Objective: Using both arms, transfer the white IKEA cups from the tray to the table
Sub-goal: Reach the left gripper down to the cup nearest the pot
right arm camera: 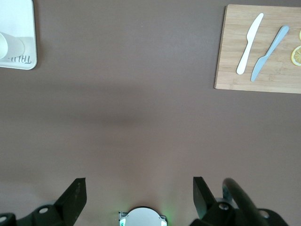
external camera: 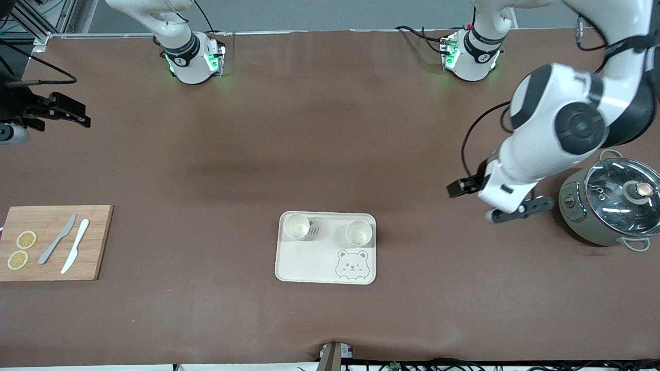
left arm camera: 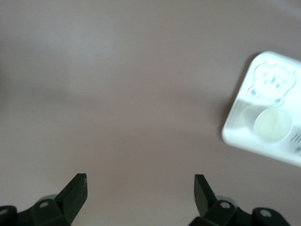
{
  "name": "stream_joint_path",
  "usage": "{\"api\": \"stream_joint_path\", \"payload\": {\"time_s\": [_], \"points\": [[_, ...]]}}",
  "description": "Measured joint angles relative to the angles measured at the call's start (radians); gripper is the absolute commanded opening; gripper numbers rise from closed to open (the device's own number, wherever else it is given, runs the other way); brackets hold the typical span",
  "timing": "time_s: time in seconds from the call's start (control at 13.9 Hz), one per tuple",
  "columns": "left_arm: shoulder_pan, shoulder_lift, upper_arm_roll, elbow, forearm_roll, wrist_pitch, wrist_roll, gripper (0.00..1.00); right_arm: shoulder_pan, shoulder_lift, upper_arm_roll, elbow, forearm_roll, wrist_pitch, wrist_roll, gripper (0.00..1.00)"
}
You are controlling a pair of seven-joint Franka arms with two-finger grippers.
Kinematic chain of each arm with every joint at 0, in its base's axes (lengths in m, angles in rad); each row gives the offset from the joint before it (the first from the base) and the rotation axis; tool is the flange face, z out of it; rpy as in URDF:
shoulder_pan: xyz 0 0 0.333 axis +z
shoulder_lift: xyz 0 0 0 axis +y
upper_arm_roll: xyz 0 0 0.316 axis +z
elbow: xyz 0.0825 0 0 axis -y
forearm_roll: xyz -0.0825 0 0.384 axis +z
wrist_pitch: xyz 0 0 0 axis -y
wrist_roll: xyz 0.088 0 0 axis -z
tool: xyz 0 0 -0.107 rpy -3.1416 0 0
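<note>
Two white IKEA cups stand upright on the cream bear tray (external camera: 309,263), one (external camera: 297,226) toward the right arm's end, the other (external camera: 359,233) toward the left arm's end. My left gripper (external camera: 515,211) hangs open and empty over bare table between the tray and the pot. Its wrist view shows open fingers (left arm camera: 75,188), the tray (left arm camera: 235,134) and one cup (left arm camera: 272,125). My right gripper (external camera: 77,116) is open and empty over the table at the right arm's end. Its wrist view (right arm camera: 139,183) shows a tray corner (right arm camera: 21,19) and part of a cup (right arm camera: 9,46).
A wooden cutting board (external camera: 95,242) with a grey knife (external camera: 56,239), a white knife (external camera: 75,246) and lemon slices (external camera: 26,239) lies at the right arm's end. A grey pot with a glass lid (external camera: 613,201) stands at the left arm's end.
</note>
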Motion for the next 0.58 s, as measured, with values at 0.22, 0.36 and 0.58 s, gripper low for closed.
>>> {"api": "stream_joint_path", "payload": {"time_s": [0.22,0.36,0.58], "points": [[-0.065,0.083,-0.002,0.003,0.014,0.131,-0.139,1.0,-0.001,0.004,-0.001,-0.001,-0.001,-0.004,0.0,1.0],[-0.093,0.131,-0.002,0.007,0.014,0.227,-0.207,1.0,-0.011,0.027,-0.004,-0.003,-0.001,-0.011,0.0,1.0],[-0.135,0.23,-0.002,0.055,0.014,0.347,-0.285,1.0,-0.029,0.097,-0.007,-0.005,-0.001,-0.007,0.0,1.0]]}}
